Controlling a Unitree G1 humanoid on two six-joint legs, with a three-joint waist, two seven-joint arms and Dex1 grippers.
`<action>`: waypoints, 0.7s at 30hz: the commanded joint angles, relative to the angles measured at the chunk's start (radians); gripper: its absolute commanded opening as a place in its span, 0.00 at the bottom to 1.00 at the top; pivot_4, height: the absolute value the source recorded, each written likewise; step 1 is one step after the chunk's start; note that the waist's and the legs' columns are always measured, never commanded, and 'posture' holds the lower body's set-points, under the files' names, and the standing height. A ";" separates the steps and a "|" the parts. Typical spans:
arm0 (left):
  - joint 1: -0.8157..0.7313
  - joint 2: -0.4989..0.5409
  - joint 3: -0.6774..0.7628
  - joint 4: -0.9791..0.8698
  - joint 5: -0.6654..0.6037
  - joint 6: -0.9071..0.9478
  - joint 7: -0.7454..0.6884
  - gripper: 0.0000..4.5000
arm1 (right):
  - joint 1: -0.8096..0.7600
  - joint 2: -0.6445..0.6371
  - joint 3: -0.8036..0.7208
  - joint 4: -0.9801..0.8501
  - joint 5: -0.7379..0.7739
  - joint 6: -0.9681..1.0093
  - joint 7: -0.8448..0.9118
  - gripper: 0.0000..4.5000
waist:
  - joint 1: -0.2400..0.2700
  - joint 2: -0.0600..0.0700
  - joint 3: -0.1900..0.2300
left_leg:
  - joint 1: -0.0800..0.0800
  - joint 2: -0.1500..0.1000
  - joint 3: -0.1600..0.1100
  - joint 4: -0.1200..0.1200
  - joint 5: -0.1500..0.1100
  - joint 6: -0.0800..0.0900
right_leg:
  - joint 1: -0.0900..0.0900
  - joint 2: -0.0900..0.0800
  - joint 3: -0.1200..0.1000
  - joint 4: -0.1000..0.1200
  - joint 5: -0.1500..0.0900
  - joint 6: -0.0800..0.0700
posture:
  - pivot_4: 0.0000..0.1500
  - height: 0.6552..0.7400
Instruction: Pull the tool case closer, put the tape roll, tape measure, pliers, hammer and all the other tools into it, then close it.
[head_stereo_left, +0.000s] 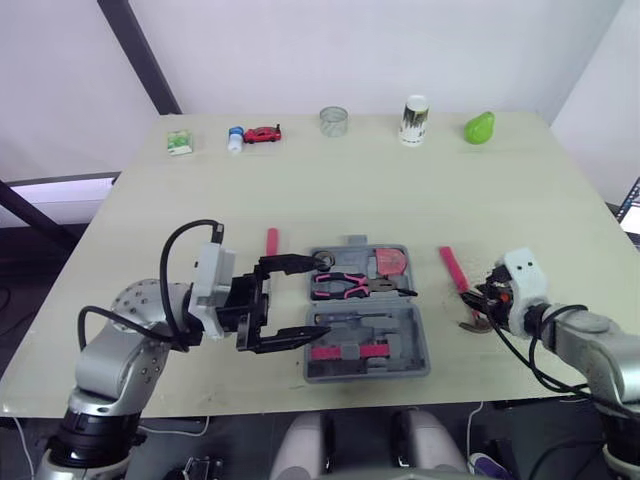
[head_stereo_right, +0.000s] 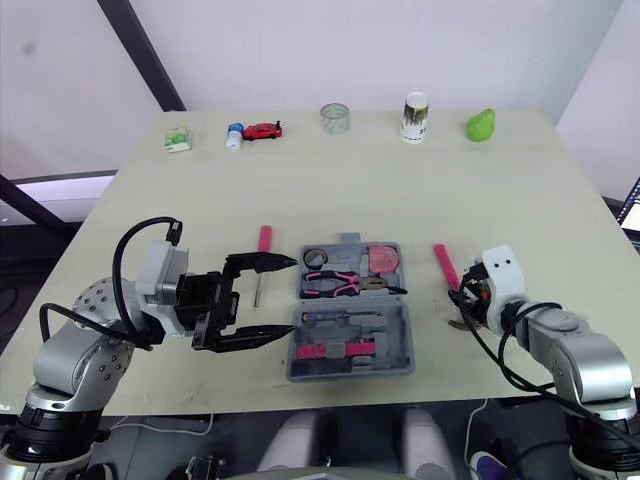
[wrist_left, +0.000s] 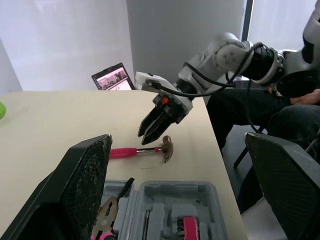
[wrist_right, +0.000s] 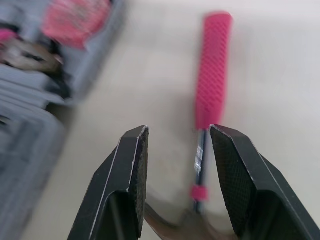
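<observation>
Low, right arm (head_stereo_left: 585, 335) angled over hammer (head_stereo_left: 453, 270), jaws parted

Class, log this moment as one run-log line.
left tool open beside case | right tool open over hammer | case open, pliers inside

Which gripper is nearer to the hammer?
Right. The right gripper sits over the hammer's head end, open fingers straddling its shaft. The left gripper, also open, is across the tool case from it.

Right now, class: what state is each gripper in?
Left gripper: open, empty, beside the tool case.
Right gripper: open, astride the hammer, not clamped.
</observation>
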 joint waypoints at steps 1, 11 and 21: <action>-0.020 0.007 0.010 -0.014 -0.014 0.004 0.005 1.00 | 0.077 0.048 0.030 0.088 -0.055 -0.229 0.013 0.45 | 0.001 0.000 0.000 | 0.000 0.000 0.000 0.000 0.000 0.000 | 0.000 0.000 0.000 0.000 0.000 0.000 | 1.00 1.00; -0.043 0.009 0.012 -0.024 -0.019 0.031 0.018 1.00 | 0.127 0.105 0.013 0.188 -0.093 -0.409 -0.015 0.45 | 0.002 0.000 0.000 | 0.001 0.000 0.001 0.000 0.000 0.000 | 0.000 0.000 0.001 0.000 0.000 0.000 | 1.00 1.00; -0.088 0.001 -0.008 -0.031 -0.020 0.067 0.046 1.00 | 0.173 0.086 0.007 0.169 -0.096 -0.495 0.023 0.45 | 0.000 0.000 0.000 | 0.001 0.000 0.001 0.001 0.000 0.000 | 0.000 0.000 0.001 0.000 0.000 0.000 | 1.00 1.00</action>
